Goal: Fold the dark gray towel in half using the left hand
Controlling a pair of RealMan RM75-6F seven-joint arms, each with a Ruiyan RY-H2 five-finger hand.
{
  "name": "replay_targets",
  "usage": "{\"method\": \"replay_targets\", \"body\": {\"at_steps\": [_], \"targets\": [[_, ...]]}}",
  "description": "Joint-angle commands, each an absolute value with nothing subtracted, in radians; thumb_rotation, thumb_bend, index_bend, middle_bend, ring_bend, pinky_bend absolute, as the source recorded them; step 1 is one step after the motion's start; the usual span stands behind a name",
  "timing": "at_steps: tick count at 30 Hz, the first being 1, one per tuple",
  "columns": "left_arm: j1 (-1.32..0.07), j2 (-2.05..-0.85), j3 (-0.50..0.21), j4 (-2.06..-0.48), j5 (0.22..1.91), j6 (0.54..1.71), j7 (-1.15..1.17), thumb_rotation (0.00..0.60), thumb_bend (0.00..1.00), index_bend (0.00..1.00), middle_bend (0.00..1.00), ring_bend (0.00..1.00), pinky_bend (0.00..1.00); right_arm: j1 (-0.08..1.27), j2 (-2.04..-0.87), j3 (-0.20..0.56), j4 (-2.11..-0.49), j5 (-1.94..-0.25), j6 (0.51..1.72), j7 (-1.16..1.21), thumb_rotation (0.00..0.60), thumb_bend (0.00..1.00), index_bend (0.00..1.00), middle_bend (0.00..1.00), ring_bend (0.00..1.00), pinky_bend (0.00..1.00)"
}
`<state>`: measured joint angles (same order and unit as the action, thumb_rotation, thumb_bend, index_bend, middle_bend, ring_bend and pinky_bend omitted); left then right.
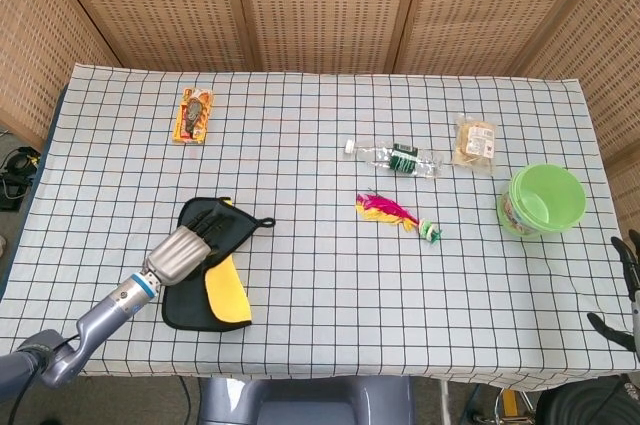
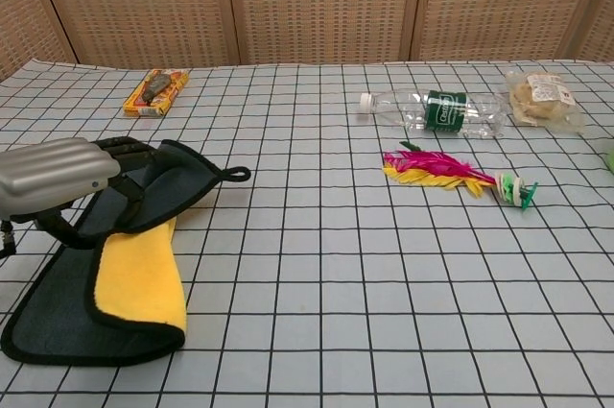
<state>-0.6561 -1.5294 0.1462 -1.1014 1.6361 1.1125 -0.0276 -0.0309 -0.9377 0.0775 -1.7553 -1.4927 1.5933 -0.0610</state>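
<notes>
Fingers: those of the left hand grip the lifted edge of the dark gray towel, lower left of the head view; the chest view shows the hand at the left edge with the cloth draped under it.
Towel: partly turned over, yellow underside showing, hanging loop pointing right.
Snack packet: upper left, writing too small to read.
Bottle: clear, lying on its side at centre, dark green label unreadable.
Feather toy: pink and yellow, just below the bottle.
Bagged pastry: right of the bottle.
Green bowl: far right.
Right hand: only dark fingers at the lower right edge; cannot tell their state.
</notes>
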Motion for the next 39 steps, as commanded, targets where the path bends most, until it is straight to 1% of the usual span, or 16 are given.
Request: {"method": "replay_targets", "body": {"at_steps": [1,8,20,22,23,24,25,26,27,30,39], "targets": [[-0.623,-1.537,0.153,-1.06,1.632,1.138,-0.071,0.6,0.4,0.62,0.0,0.0,0.0,-0.031,-0.938,0.077,-1.757,-1.494,1.594,-0.063,0.6,0.0,0.02,0.0,0.0,0.0],[-0.578,-1.551,0.156,-0.989,1.624,1.153,-0.141,0.6,0.4,0.62,0.0,0.0,0.0,-0.031,-0.941,0.074,-1.76,-1.5,1.594,-0.073,0.6,0.0,0.02,0.0,0.0,0.0],[-0.546,-1.569,0.153,-0.924,1.628,1.153,-0.199,0.6,0.4,0.61,0.0,0.0,0.0,-0.03,-0.941,0.072,-1.764,-1.498,1.587,-0.08,0.6,0.0,0.02,0.0,0.0,0.0],[-0.544,-1.57,0.153,-0.917,1.629,1.15,-0.207,0.6,0.4,0.52,0.0,0.0,0.0,-0.03,-0.94,0.071,-1.765,-1.498,1.587,-0.08,0.6,0.0,0.02,0.0,0.0,0.0],[-0.543,-1.57,0.153,-0.915,1.629,1.148,-0.214,0.6,0.38,0.41,0.0,0.0,0.0,-0.03,-0.94,0.071,-1.765,-1.499,1.587,-0.08,0.6,0.0,0.02,0.0,0.0,0.0],[-0.542,-1.569,0.152,-0.914,1.629,1.147,-0.221,0.6,0.35,0.27,0.0,0.0,0.0,-0.03,-0.94,0.071,-1.765,-1.499,1.587,-0.08,0.6,0.0,0.02,0.0,0.0,0.0],[-0.541,-1.568,0.151,-0.913,1.628,1.146,-0.227,0.6,0.32,0.17,0.0,0.0,0.0,-0.03,-0.94,0.071,-1.765,-1.499,1.587,-0.08,0.6,0.0,0.02,0.0,0.0,0.0],[-0.539,-1.567,0.15,-0.911,1.629,1.147,-0.231,0.6,0.26,0.07,0.0,0.0,0.0,-0.03,-0.94,0.071,-1.765,-1.499,1.587,-0.079,0.6,0.0,0.02,0.0,0.0,0.0],[-0.537,-1.565,0.149,-0.91,1.629,1.15,-0.236,0.6,0.22,0.01,0.0,0.0,0.0,-0.03,-0.94,0.071,-1.765,-1.499,1.588,-0.079,0.6,0.0,0.02,0.0,0.0,0.0],[-0.531,-1.544,0.146,-0.922,1.64,1.18,-0.265,0.6,0.13,0.0,0.0,0.0,0.0,-0.031,-0.939,0.071,-1.765,-1.501,1.589,-0.078,0.6,0.0,0.02,0.0,0.0,0.0],[-0.496,-1.437,0.131,-0.976,1.648,1.274,-0.311,0.6,0.12,0.0,0.0,0.0,0.0,-0.033,-0.936,0.068,-1.767,-1.508,1.592,-0.071,0.6,0.0,0.02,0.0,0.0,0.0]]}}
